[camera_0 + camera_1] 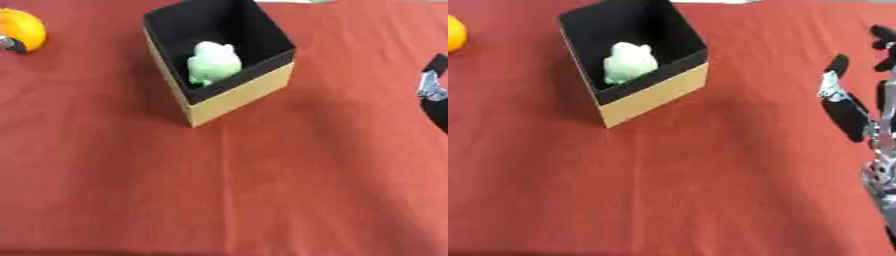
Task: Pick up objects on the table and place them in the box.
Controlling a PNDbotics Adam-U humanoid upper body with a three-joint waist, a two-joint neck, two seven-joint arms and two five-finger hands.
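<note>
A box [234,95] with tan outer walls and a black inside stands upright at the upper middle of the red cloth. A pale green soft toy [213,63] lies inside it. An orange round object [21,29] sits at the far left edge. A small grey and black piece [10,44] touches its lower left side; I cannot tell whether that is my left hand. My right hand [849,112] is at the right edge, well to the right of the box, open with bent fingers and holding nothing.
The red tablecloth [262,190] covers the whole table. A faint crease runs down it from below the box toward the near edge.
</note>
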